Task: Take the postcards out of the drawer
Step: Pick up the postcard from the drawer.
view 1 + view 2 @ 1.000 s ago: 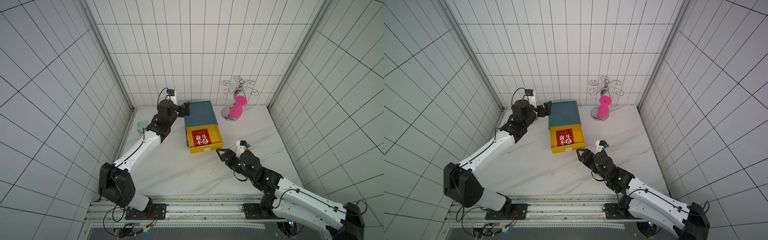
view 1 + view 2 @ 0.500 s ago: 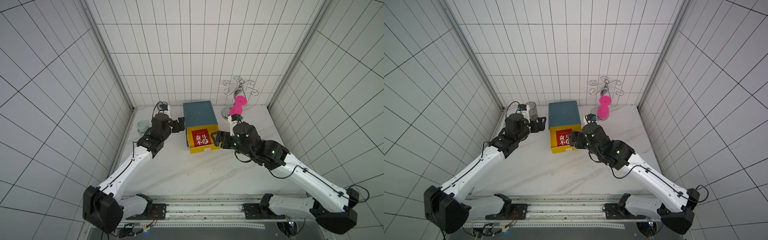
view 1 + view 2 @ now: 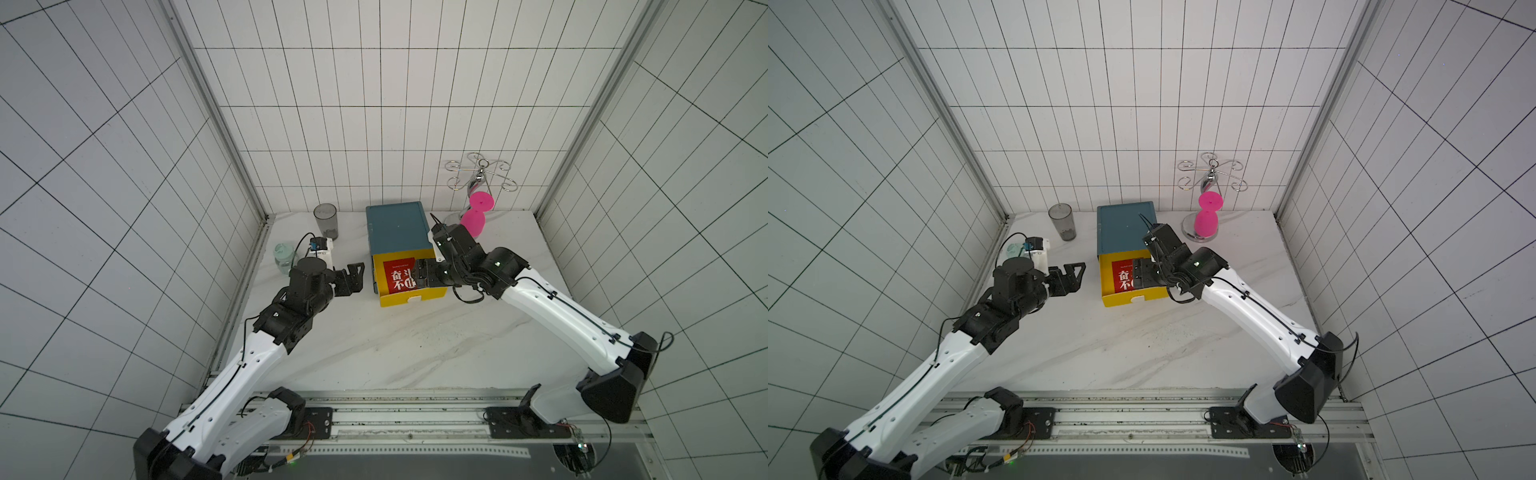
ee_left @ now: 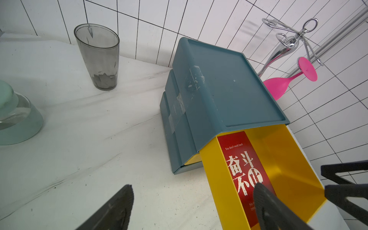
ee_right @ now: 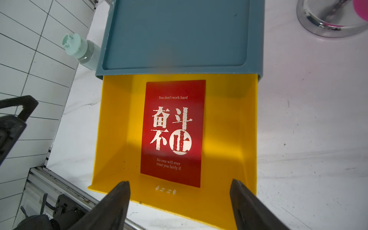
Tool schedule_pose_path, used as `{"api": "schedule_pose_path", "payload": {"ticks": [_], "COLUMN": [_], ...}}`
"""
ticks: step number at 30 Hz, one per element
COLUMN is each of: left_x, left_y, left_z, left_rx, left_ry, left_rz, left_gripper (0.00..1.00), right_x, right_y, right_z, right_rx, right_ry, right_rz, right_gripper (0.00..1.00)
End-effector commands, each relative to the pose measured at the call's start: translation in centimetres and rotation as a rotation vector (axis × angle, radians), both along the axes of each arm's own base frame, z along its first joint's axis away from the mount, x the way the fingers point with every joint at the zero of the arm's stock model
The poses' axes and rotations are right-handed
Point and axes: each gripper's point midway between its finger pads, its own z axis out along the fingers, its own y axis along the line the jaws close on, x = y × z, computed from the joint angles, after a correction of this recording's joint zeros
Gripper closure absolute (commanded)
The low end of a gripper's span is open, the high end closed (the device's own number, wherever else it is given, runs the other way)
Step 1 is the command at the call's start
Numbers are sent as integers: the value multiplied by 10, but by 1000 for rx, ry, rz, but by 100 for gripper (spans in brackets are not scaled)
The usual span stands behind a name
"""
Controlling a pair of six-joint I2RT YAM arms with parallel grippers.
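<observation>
Postcards point(image 5: 172, 133) are seen lying flat on the floor of the yellow drawer point(image 5: 225, 129), which is pulled out of the top of a blue cabinet point(image 3: 397, 226) on the white tabletop point(image 3: 395, 353). Only one red face with white Chinese and English lettering is shown; how many cards lie beneath it cannot be told. In both top views the card point(image 3: 397, 276) point(image 3: 1121, 276) is partly covered on its right by the right claw point(image 3: 419, 276). That claw point(image 5: 179, 183) is held wide open over the drawer, its tips spread above the drawer's front end, and nothing is gripped; whether the card is touched cannot be told. The left claw point(image 3: 357, 277) is also spread open and empty, kept above the tabletop just beside the drawer's left wall and apart from it. From the left wrist the card point(image 4: 245, 173) is seen against the drawer's left half. A grey cup point(image 3: 326, 220) and a pale green bottle point(image 3: 284, 257) are placed left of the cabinet, and a pink glass point(image 3: 476, 216) on a chrome rack to its right.
</observation>
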Motion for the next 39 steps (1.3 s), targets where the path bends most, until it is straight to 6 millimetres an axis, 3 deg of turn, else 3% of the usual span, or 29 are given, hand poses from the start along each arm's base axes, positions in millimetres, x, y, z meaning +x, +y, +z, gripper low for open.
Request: {"api": "schedule_pose_path", "payload": {"ticks": [1,8,18,39], "left_x": [-10,-11,-13,-9], "left_y": [-4,-12,-43,-65], "left_z": [-7,-11,-18,-28], "left_rx": [-27,-39,-92,-118], "left_ry": [24,41,84,133], "left_rz": [-26,-65,-196,-279], "left_gripper": [8,8,8,8], "right_x": [0,5,17,38], "right_y": [11,22,23,18], "right_z": [4,-12,-32,-61], "right_rx": [0,-18,-93,-80], "right_ry": [34,89,121,182], "right_rz": [55,67,41,-3], "right_gripper": [21,23,23,21]}}
